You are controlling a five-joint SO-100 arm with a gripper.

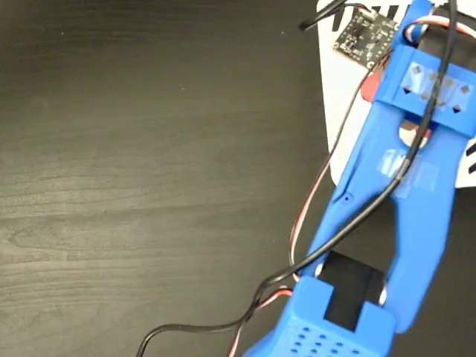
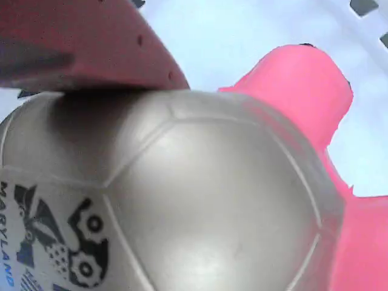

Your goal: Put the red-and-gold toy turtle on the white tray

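We see gripper [image 2: 91,66] clamped on red-and-gold toy turtle [image 2: 200,200] w/ white tray [image 2: 230,36] behind; head at 2 o'clock.

Turtle [image 2: 200,200]: gold shell, black print, pink head; I see it pressed under my finger [image 2: 79,42], over white tray [image 2: 242,30].

The turtle's gold shell [image 2: 200,200] fills the view, seemingly over the white tray [image 2: 242,36].

Turtle shell [image 2: 200,200] glossy, table [image 1: 149,149] woodgrain.
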